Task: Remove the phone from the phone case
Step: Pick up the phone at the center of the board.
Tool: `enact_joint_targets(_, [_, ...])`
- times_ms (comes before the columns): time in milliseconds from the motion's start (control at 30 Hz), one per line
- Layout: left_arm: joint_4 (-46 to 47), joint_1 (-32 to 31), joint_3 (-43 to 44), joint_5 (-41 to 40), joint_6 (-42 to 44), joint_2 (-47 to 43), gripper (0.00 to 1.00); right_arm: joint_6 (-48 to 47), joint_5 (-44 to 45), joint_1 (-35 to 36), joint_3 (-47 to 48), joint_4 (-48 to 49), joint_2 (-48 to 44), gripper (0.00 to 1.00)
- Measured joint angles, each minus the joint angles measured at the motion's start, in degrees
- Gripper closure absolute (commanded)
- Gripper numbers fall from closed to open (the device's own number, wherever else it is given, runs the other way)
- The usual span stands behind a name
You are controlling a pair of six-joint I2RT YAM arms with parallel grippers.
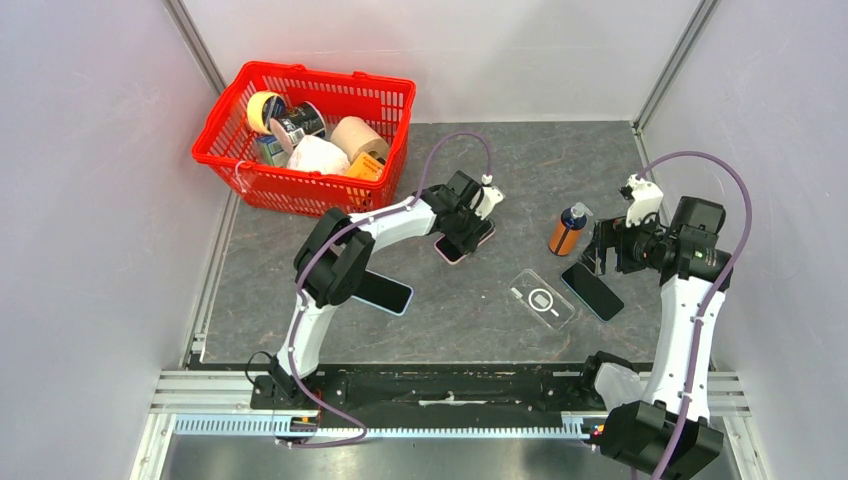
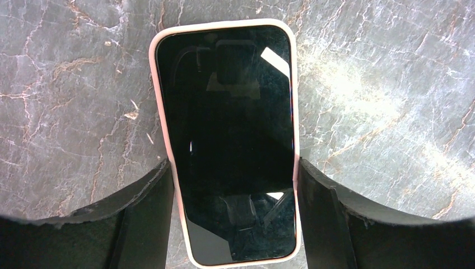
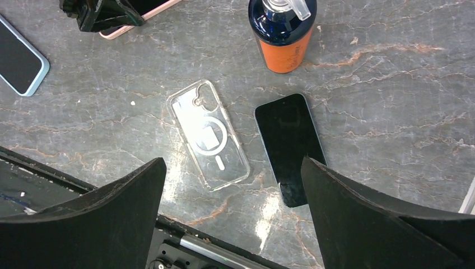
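— Pink case (image 2: 153, 84): where does it lie?
— Flat on the grey marbled table (image 2: 67, 112), near the centre. The phone (image 2: 229, 123) is seated in it, dark screen up.

— Left gripper (image 2: 232, 168)?
— Directly over the lower half of that phone. Its fingers (image 2: 140, 224) stand apart, one along each long edge of the pink case. The wrist view shows them at the rim on both sides. Whether they press on it or only flank it, I cannot tell.

— Right gripper (image 3: 232, 162)?
— Above the table on the right side, fingers (image 3: 112, 224) spread wide with nothing between them. Below it lie a clear case (image 3: 208, 142), empty, and just beside that a bare phone (image 3: 290, 147), screen up, the two apart.

— Other items noted?
— An orange spray bottle (image 3: 283, 33) stands upright beyond the bare phone. A blue-cased phone (image 1: 385, 292) lies partly under the left arm's elbow. A red basket (image 1: 300, 190) holding assorted goods sits at the far left corner.
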Motion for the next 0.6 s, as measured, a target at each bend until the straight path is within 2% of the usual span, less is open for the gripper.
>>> enact_joint_targets(367, [-2.1, 0.1, -5.7, 3.4, 2.1, -4.4, 0.98, 0.0, -1.5, 1.1, 1.4, -0.9, 1.7, 0.03])
enact_joint_targets(600, [-3.9, 0.1, -11.6, 6.4, 3.8, -10.0, 0.98, 1.2, -0.6, 8.8, 3.1, -0.3, 1.7, 0.03])
